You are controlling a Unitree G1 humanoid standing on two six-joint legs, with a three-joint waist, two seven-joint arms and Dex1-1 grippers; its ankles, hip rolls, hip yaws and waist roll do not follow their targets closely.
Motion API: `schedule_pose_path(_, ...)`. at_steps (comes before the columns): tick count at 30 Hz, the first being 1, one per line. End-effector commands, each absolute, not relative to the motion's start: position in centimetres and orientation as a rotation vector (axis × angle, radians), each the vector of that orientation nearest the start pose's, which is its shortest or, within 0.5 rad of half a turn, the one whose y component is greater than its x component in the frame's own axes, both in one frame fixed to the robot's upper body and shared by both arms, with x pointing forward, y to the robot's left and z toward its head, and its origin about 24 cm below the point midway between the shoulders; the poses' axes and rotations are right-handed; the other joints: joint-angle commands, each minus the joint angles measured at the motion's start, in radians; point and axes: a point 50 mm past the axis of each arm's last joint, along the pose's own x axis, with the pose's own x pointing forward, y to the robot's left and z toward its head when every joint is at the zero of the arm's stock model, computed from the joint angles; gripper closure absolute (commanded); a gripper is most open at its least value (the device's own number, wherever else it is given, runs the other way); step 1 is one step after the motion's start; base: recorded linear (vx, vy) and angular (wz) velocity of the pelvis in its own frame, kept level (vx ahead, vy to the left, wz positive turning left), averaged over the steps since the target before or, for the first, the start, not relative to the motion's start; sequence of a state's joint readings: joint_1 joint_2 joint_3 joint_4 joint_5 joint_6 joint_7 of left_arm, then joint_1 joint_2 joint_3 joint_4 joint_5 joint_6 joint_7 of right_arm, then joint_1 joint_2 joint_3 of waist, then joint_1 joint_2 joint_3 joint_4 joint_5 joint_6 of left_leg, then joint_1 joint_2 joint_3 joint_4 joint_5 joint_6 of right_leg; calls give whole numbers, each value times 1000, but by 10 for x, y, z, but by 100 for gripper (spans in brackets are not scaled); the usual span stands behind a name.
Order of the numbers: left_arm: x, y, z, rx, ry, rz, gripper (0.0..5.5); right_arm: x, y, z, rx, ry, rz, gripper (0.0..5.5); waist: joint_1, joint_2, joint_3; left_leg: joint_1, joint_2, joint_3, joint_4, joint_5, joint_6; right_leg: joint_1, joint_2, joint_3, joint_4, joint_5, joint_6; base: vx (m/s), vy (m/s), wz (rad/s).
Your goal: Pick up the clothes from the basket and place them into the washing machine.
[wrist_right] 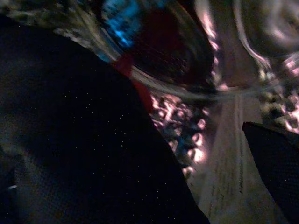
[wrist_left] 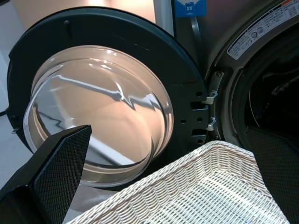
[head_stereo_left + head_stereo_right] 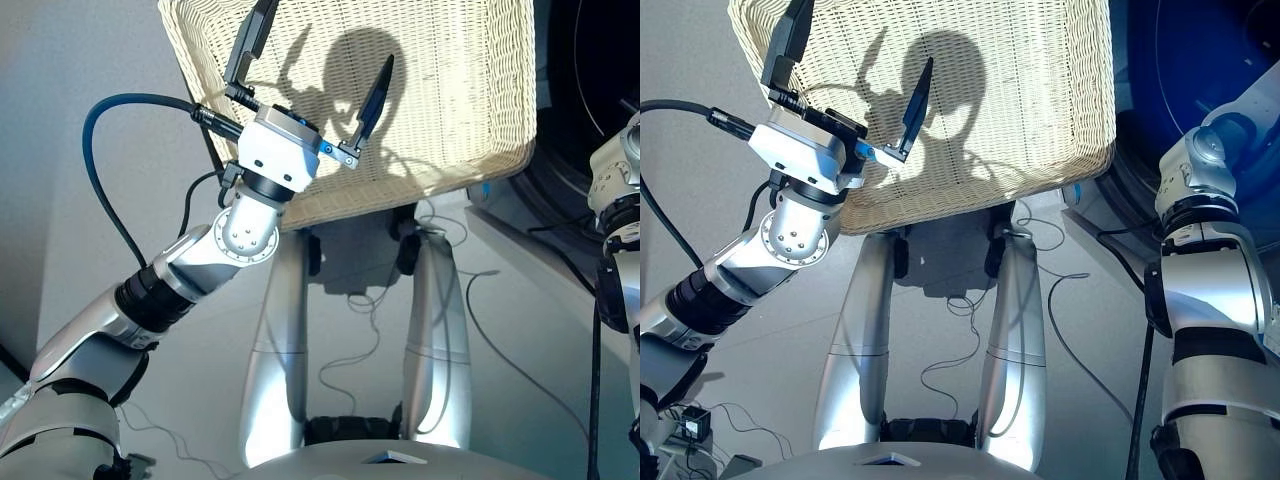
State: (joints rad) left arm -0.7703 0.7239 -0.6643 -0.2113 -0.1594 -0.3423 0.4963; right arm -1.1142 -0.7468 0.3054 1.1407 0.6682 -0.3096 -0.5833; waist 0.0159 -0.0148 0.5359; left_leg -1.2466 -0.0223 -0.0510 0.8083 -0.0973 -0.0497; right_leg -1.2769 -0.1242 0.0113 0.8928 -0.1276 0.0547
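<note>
The cream wicker basket [image 3: 400, 195] holds no garments in either eye view. Above its bare weave my left gripper [image 3: 328, 30] hangs open with nothing between its fingers. In the left wrist view the washing machine's door [image 2: 98, 116] stands swung open, and the dark drum hole [image 2: 275, 93] lies beyond the basket's far rim. My right arm [image 3: 1210, 250] reaches into the machine at the right, its gripper beyond the eye views. Inside the drum, the right gripper [image 1: 205, 140] looks open. A dark cloth [image 1: 70, 130] fills one side of that view, with a strip of coral-red cloth [image 1: 126, 65] past it.
A blue sticker [image 2: 189, 7] sits on the machine's front above the door hinge [image 2: 210, 109]. The perforated drum wall [image 1: 182, 126] gleams close to the right gripper. Thin cables [image 3: 480, 300] trail across the grey floor below the basket.
</note>
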Motion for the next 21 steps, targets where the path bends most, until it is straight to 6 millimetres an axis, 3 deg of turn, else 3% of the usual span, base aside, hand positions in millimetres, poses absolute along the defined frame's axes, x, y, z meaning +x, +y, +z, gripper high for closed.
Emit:
schedule_pose_path(1, 239, 81, 266, 197, -1200, -400, 0, 361, -320, 272, -198, -587, -782, 0, -31, 20, -16, 96, 14, 42, -101, 1, -2, 91, 46, 9, -91, 12, 17, 0, 0, 0)
schedule_pose_path(7, 246, 90, 259, 225, -1170, -333, 0, 353, -249, 241, -334, -720, -468, 0, -48, 1, -16, 107, 14, 47, -114, 5, 6, 100, 48, 16, -107, 23, 20, 0, 0, 0)
schedule_pose_path(9, 248, 93, 258, 228, -1164, -324, 0, 348, -241, 228, -338, -715, -419, 0, -49, -1, -16, 113, 11, 49, -117, 6, 9, 105, 45, 17, -109, 25, 21, 0, 0, 0)
schedule_pose_path(11, 251, 98, 255, 223, -1141, -296, 0, 340, -218, 212, -319, -725, -305, 0, -51, -5, -16, 123, 12, 57, -120, 5, 12, 113, 45, 20, -115, 31, 24, 1, 29, -18)
schedule_pose_path(15, 257, 107, 244, 238, -1081, -256, 0, 324, -192, 188, -315, -707, -135, 0, -57, -13, -16, 151, 14, 68, -127, 2, 18, 139, 45, 25, -132, 39, 31, 6, 59, -92)
schedule_pose_path(21, 275, 130, 200, 104, -811, -195, 0, 309, -164, 148, -360, -592, 91, 0, -62, -20, -16, 261, 15, 90, -197, 15, 17, 247, 42, 29, -216, 75, 43, 29, 57, -139)
